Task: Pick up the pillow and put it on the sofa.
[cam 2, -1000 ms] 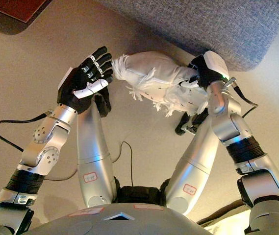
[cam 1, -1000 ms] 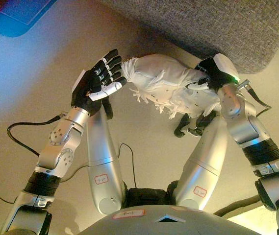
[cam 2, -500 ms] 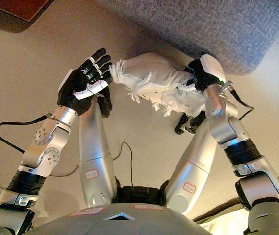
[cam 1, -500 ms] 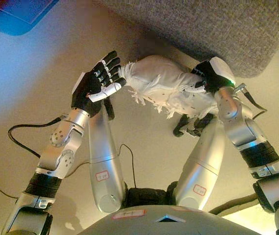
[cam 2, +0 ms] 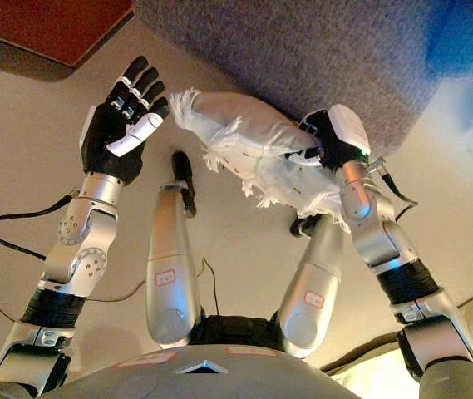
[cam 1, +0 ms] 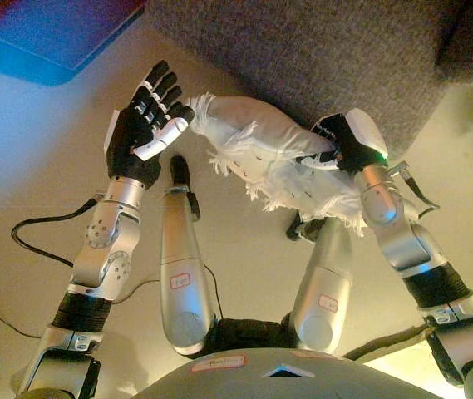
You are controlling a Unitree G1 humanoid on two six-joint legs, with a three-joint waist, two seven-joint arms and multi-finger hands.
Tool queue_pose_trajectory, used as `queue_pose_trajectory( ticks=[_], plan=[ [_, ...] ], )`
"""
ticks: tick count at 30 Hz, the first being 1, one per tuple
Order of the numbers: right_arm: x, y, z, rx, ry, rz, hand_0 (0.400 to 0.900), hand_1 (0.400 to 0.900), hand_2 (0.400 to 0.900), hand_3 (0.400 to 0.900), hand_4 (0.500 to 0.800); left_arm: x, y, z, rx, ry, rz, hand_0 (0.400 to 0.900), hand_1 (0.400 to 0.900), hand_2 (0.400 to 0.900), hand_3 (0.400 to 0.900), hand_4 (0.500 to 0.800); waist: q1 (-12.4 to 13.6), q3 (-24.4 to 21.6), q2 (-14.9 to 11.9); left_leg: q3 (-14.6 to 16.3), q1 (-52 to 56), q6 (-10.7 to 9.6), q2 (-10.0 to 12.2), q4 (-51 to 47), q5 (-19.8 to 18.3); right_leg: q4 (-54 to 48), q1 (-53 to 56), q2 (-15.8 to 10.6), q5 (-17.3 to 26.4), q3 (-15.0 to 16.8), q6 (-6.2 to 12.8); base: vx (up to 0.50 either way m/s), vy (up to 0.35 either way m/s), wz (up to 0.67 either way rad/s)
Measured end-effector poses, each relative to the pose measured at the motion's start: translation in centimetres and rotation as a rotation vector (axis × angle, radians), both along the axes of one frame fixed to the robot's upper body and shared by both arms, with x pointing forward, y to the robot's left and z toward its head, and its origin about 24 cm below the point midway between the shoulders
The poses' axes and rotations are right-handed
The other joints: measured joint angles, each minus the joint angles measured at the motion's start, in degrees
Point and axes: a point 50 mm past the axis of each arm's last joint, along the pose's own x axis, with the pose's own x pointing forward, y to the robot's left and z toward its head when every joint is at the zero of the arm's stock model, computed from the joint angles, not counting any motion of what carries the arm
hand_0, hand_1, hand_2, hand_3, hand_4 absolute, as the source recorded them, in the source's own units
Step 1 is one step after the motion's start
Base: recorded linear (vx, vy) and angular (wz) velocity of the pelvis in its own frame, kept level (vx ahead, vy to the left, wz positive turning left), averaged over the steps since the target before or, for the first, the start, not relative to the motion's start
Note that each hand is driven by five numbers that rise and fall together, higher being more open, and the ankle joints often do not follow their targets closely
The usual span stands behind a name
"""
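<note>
No writing shows that I can read. My right hand (cam 1: 348,143) pinches the white fringed pillow (cam 1: 261,141) near the grey sofa (cam 1: 319,50); my left hand (cam 1: 140,125) is spread, just beside its other end.

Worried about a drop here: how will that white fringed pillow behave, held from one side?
The white fringed pillow probably sags; it creases where the right robot hand pinches it. It looks light. The open left robot hand isn't supporting it, so slipping seems possible.
</note>
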Motion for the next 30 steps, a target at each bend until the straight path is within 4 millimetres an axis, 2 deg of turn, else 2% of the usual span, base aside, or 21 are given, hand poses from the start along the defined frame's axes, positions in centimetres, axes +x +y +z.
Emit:
queue_pose_trajectory(
  ticks=[6, 11, 18, 21, 24, 30],
  plan=[
    [-2.4, -1.6, -0.6, 0.045, 0.009, -0.009, 0.4, 0.4, 0.4, 0.4, 0.5, -1.0, 0.9, -0.2, -0.012, 0.005, 0.036, 0.9, 0.9, 0.9, 0.9, 0.8, 0.0, -0.1, -0.4, 1.7, 12.1, -0.3, -0.8, -8.9, 1.9, -9.8, 12.6, 0.2, 2.0, -3.1, 1.12, 0.13, -0.065, 0.04],
    [-3.6, -2.1, -0.1, 0.071, -0.014, -0.007, 0.4, 0.4, 0.4, 0.4, 0.5, -1.6, 1.7, 0.0, 0.003, 0.012, 0.074, 0.9, 0.9, 0.9, 0.9, 0.8, -0.1, -0.3, -0.9, 2.7, 17.8, -0.5, -0.8, -13.4, 2.5, -16.1, 19.5, 1.1, 3.8, -5.2, 1.61, 0.13, -0.027, 0.01],
    [-5.9, -3.0, -0.6, 0.096, 0.038, 0.009, 0.4, 0.4, 0.4, 0.4, 0.5, -3.4, 3.4, -0.9, 0.014, 0.098, 0.123, 0.9, 0.9, 0.9, 0.9, 0.8, 0.0, -1.2, -1.9, 5.1, 30.1, -0.2, -1.9, -21.4, 3.3, -31.0, 34.5, 2.4, 9.4, -8.0, 3.41, 0.18, 0.024, -0.01],
    [-6.8, -3.2, -0.5, 0.099, 0.052, 0.026, 0.4, 0.4, 0.4, 0.4, 0.5, -4.5, 4.1, -1.4, 0.024, 0.139, 0.131, 0.9, 0.9, 0.9, 0.9, 0.8, 0.0, -5.3, -3.4, 6.2, 33.4, 0.0, -2.8, -24.4, 3.5, -38.2, 39.5, 2.8, 12.0, -8.2, 4.13, 0.18, 0.09, 0.0],
    [-7.5, -3.2, 0.1, 0.099, 0.036, 0.044, 0.4, 0.4, 0.4, 0.4, 0.5, -5.1, 4.5, -2.0, 0.033, 0.186, 0.134, 0.9, 0.9, 0.9, 0.9, 0.8, 0.0, -9.8, -4.3, 6.9, 35.8, 0.1, -3.7, -27.0, 3.8, -43.1, 42.9, 2.9, 13.9, -8.4, 4.05, 0.08, 0.075, 0.02],
    [-8.4, -3.2, 0.9, 0.105, 0.007, 0.077, 0.4, 0.4, 0.4, 0.4, 0.5, -6.4, 4.9, -3.5, 0.041, 0.276, 0.129, 0.9, 0.9, 0.9, 0.9, 0.8, 0.0, -16.1, -4.0, 7.2, 40.2, -0.3, -4.4, -31.4, 5.1, -46.1, 47.0, 3.0, 14.7, -9.3, 4.01, 0.06, 0.057, 0.06]
  ],
)
